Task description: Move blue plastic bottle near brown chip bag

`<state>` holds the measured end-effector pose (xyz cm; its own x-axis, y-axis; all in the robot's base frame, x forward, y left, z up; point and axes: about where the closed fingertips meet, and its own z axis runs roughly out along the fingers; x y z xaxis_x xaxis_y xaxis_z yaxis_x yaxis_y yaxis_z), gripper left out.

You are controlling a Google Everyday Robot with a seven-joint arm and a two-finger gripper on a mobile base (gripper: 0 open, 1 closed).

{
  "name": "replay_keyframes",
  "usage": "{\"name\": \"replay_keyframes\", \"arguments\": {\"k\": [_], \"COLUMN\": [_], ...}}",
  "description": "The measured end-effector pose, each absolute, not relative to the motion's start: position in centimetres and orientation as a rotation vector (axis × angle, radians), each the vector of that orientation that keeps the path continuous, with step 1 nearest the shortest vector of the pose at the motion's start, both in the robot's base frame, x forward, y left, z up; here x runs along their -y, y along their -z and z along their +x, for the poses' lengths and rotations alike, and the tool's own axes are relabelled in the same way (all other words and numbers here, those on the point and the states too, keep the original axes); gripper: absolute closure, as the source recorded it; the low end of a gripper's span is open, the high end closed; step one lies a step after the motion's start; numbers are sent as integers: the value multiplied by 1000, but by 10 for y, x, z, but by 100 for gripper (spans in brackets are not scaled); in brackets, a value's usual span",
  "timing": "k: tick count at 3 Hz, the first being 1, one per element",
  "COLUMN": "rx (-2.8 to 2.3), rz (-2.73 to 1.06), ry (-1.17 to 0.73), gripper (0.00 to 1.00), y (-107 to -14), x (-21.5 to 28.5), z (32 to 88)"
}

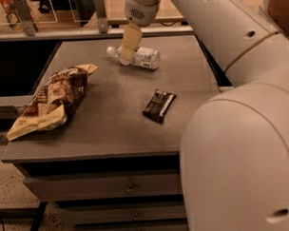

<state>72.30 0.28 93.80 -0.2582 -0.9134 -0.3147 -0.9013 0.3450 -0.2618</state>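
The blue plastic bottle [143,57] lies on its side at the far middle of the grey table [116,132], white cap pointing left. My gripper [126,55] hangs down from the arm at the top of the view and overlaps the bottle's cap end. I cannot tell whether it touches the bottle. The brown chip bag [52,99], crinkled brown and cream-yellow, lies at the table's left side, well apart from the bottle.
A small dark flat snack bar wrapper [159,105] lies right of the table's centre. My arm's large white body [240,147] fills the right side of the view. Drawers [130,189] sit under the table's front edge. A railing runs behind the table.
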Motion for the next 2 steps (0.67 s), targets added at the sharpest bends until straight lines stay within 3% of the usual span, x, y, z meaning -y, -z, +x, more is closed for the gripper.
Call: {"name": "replay_keyframes", "arguments": {"k": [2], "rx": [-2271], "rz": [-1486], "ry": [-64], "gripper": [0], "y": [-889], "x": [-19], "z": [773]}}
